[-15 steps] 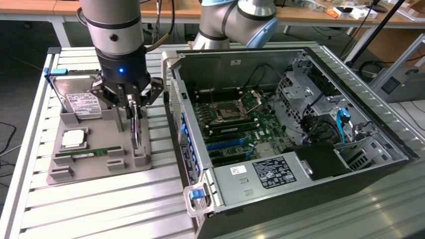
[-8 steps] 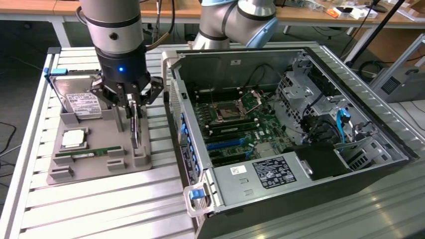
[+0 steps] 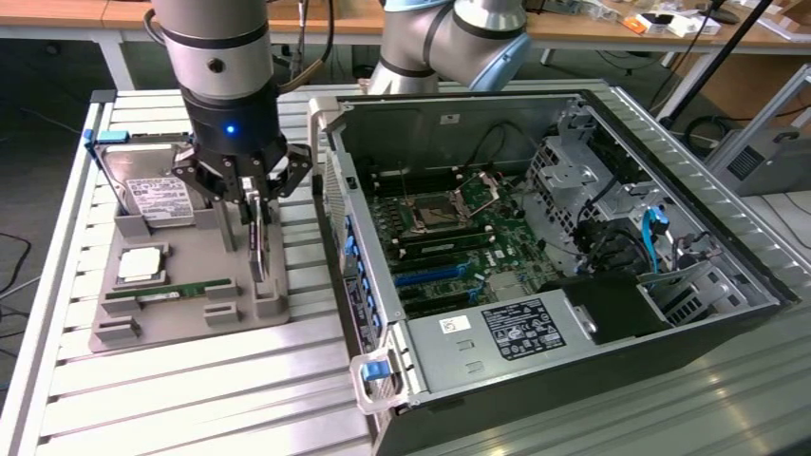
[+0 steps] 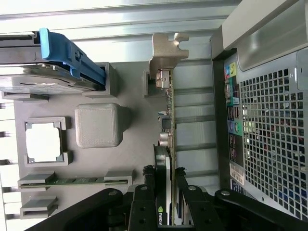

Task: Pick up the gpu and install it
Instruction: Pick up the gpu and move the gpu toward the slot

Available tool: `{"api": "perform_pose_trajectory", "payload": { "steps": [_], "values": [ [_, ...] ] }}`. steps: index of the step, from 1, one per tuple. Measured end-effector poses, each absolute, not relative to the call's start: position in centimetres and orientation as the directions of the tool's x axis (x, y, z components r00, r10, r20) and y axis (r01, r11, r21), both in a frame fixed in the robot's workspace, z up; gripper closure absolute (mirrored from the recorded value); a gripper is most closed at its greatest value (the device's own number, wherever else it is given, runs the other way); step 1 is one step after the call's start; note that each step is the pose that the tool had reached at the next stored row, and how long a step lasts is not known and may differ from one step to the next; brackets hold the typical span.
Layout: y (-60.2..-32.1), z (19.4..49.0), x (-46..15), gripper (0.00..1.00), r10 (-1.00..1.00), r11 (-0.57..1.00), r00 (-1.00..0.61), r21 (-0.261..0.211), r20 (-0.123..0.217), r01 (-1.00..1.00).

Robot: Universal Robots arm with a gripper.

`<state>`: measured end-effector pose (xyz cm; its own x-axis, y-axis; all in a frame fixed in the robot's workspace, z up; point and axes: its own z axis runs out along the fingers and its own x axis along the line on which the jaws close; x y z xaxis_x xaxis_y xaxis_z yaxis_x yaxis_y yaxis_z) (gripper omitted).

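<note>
Gpu (image 3: 257, 242) hangs on edge above the grey tray (image 3: 165, 318), with the gripper (image 3: 257, 204) closed across its upper edge.
Beside the open computer case (image 3: 659, 142) on the desk (image 3: 190, 399), its long axis runs along the tray, parallel to the case's rear panel, with the silvery bracket (image 4: 166, 50) at the end nearest the hard drive (image 3: 152, 185). It is likely light and stiff but fragile: best held by both flat faces, mid-length and squarely.

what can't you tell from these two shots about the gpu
- gpu faces: edge-on in the wrist view.
- gpu top edge: covered by the gripper in the exterior view.
</note>
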<state>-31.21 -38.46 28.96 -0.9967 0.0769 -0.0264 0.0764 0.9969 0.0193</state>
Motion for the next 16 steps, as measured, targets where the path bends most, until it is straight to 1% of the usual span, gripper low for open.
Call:
{"api": "perform_pose_trajectory", "payload": {
  "steps": [16],
  "values": [
    [-38.46,29.45,-31.21,0.73,0.077,0.997,-0.997,0.019,-0.026,0.076]
  ]
}}
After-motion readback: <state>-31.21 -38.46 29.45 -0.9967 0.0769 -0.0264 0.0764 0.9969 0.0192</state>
